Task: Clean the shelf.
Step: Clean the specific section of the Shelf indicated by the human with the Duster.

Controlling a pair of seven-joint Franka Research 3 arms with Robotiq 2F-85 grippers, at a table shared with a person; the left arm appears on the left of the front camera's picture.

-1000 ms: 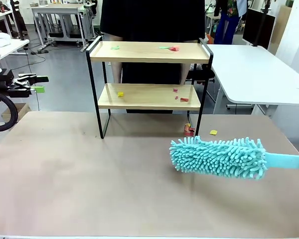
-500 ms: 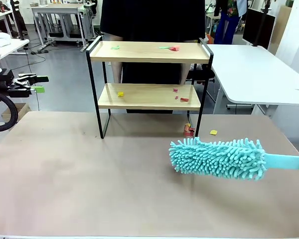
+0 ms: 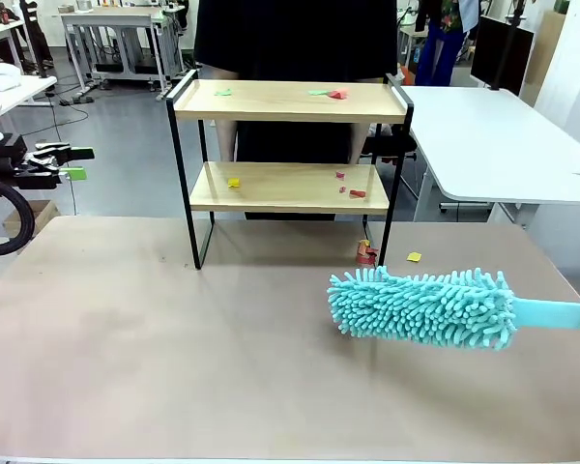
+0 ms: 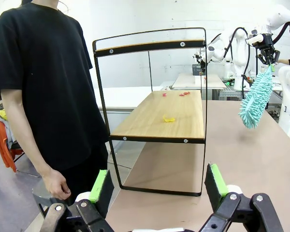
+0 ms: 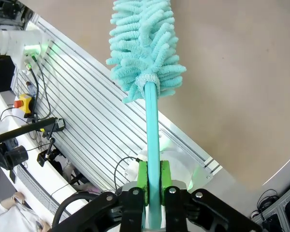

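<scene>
The shelf (image 3: 290, 102), two light wooden boards in a thin black frame, stands at the table's far middle and also appears close up as the shelf (image 4: 170, 116) in the left wrist view. Coloured paper scraps (image 3: 338, 94) lie on both boards. A fluffy turquoise duster (image 3: 420, 307) hovers low over the table to the right of the shelf, its head pointing left. My right gripper (image 5: 153, 176) is shut on the duster's handle (image 5: 152, 130). My left gripper (image 4: 157, 186) is open and holds nothing, off the table's left side (image 3: 77, 163), facing the shelf's end.
A person in a black shirt (image 3: 290, 39) stands right behind the shelf, one hand (image 4: 55, 183) hanging at their side. Red and yellow scraps (image 3: 367, 254) lie on the brown table by the shelf's right leg. A white table (image 3: 503, 145) stands at the right.
</scene>
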